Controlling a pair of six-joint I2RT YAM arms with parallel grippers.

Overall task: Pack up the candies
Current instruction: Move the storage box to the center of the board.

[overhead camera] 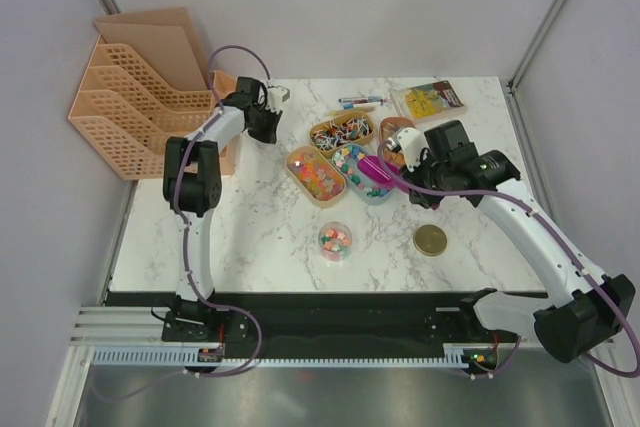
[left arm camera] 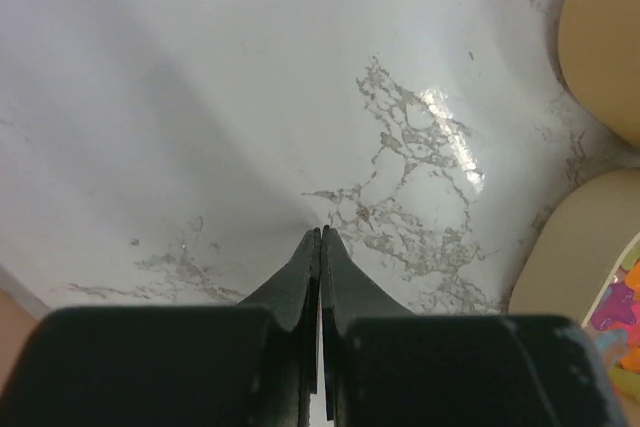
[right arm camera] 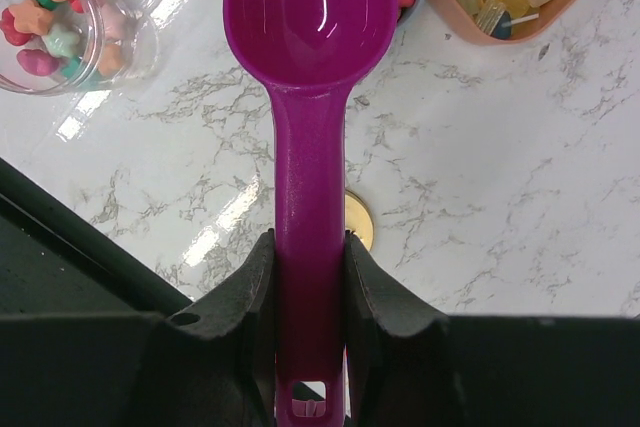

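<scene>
The candies lie in four oval trays in the top view: orange-pink ones [overhead camera: 314, 176], pastel multicolour ones [overhead camera: 349, 162], wrapped striped ones [overhead camera: 341, 132] and yellow-orange ones [overhead camera: 393, 133]. A small clear round tub [overhead camera: 335, 240] holds a few candies; it also shows in the right wrist view [right arm camera: 45, 22]. My right gripper [right arm camera: 308, 247] is shut on the handle of a magenta scoop [right arm camera: 310, 27], whose bowl is empty and held over the edge of the multicolour tray. My left gripper [left arm camera: 320, 233] is shut and empty, over bare marble left of the trays.
A gold lid [overhead camera: 431, 240] lies on the marble right of the tub. A flat yellow packet [overhead camera: 430, 100] and coloured pens [overhead camera: 358, 102] lie at the back. A peach file organiser [overhead camera: 140, 107] stands at the back left, beside the left arm.
</scene>
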